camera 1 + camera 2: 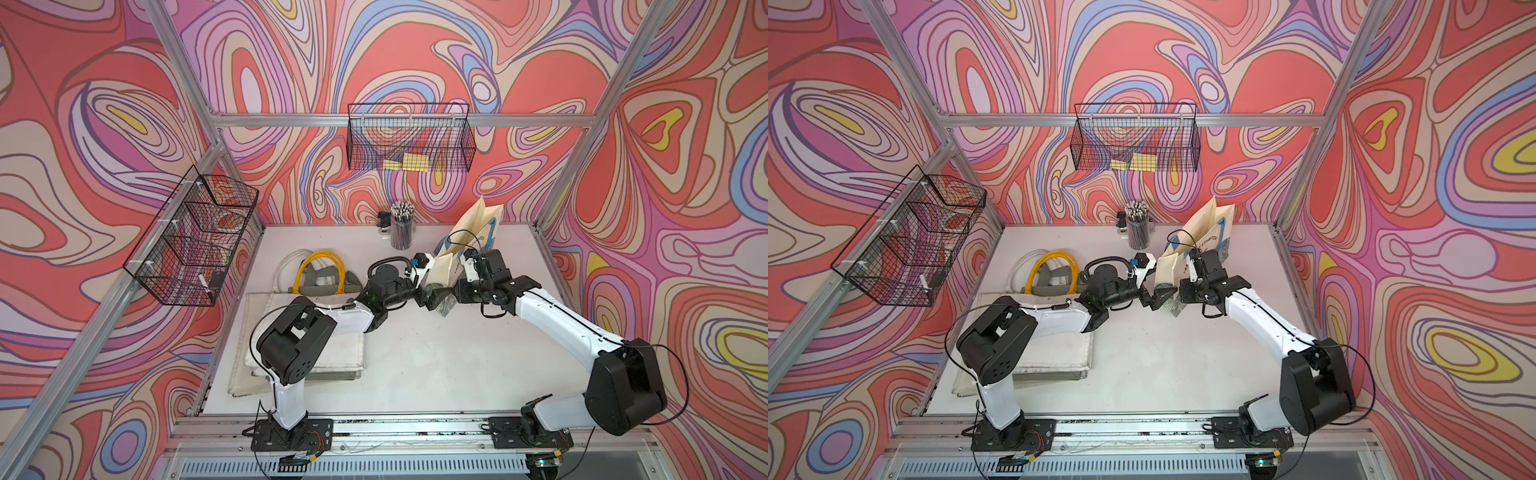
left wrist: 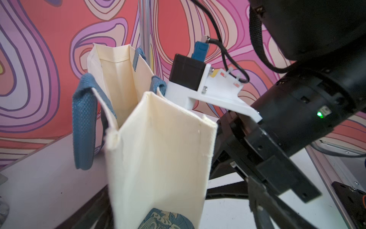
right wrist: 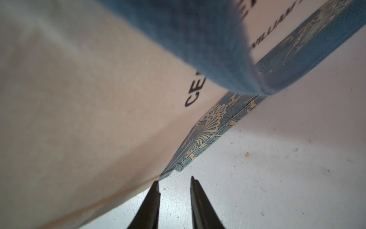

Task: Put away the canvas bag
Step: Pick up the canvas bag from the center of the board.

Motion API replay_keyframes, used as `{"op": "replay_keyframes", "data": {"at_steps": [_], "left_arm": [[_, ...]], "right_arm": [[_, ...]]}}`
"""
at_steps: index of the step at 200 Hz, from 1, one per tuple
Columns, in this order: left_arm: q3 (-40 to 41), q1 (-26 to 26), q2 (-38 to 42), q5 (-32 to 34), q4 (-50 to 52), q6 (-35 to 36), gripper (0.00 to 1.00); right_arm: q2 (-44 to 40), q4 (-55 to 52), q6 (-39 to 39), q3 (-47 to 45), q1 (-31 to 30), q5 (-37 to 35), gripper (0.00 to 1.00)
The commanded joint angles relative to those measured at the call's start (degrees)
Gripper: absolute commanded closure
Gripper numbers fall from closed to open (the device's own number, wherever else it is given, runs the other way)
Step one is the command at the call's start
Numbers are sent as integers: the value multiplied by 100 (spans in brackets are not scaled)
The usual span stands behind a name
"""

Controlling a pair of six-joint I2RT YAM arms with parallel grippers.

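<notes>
Bright, even light w/ soft shadows; top views bend at edges; right wrist view blurs blue strap (image 3: 217, 49).

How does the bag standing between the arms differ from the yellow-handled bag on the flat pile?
The standing bag is upright with its mouth open; the yellow-handled bag lies flat on the pile. The standing bag has blue handles, the other yellow handles. The standing bag carries a blue patterned band and black lettering; the yellow-handled bag's visible face looks plain. Both are cream canvas.
</notes>
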State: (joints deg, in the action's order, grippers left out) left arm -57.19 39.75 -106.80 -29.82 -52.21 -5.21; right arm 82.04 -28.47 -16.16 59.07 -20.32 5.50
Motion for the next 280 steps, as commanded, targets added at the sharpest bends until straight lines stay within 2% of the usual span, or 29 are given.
{"op": "replay_keyframes", "data": {"at_steps": [1,26,61,69,98,123,145,169,192,216,241,280], "left_arm": [[-325,44,-76,239,87,11,1],[-515,153,-104,815,345,246,1],[-718,268,-188,1095,527,356,1],[-765,270,-213,1091,578,363,5],[-980,270,-233,1055,965,391,34],[-990,270,-188,1148,1081,481,72],[-1001,272,-86,1083,1319,709,100],[-1040,253,188,844,1826,1113,100],[-1015,136,667,388,2445,1449,100],[-1014,-120,1296,-168,3315,1827,100],[-1153,-474,1912,-985,4400,2239,100],[-1877,-547,2485,-1522,6648,3607,100]], "right_arm": [[-99,263,-172,-211,19,-151,70],[-361,122,-132,-423,28,-272,70],[-681,-259,13,-572,32,-481,69],[-766,-356,55,-568,32,-561,70],[-1339,-476,299,-634,46,-956,70],[-2164,-312,1066,-830,54,-1043,71],[-2834,-249,1819,-870,55,-799,65],[-3154,-328,2662,-781,54,-185,50],[-2982,-886,3348,-337,55,484,35],[-2696,-1476,4058,215,54,1018,30],[-2724,-1638,4873,555,54,1536,24],[-2306,-2042,5427,1494,54,2256,15]]}}
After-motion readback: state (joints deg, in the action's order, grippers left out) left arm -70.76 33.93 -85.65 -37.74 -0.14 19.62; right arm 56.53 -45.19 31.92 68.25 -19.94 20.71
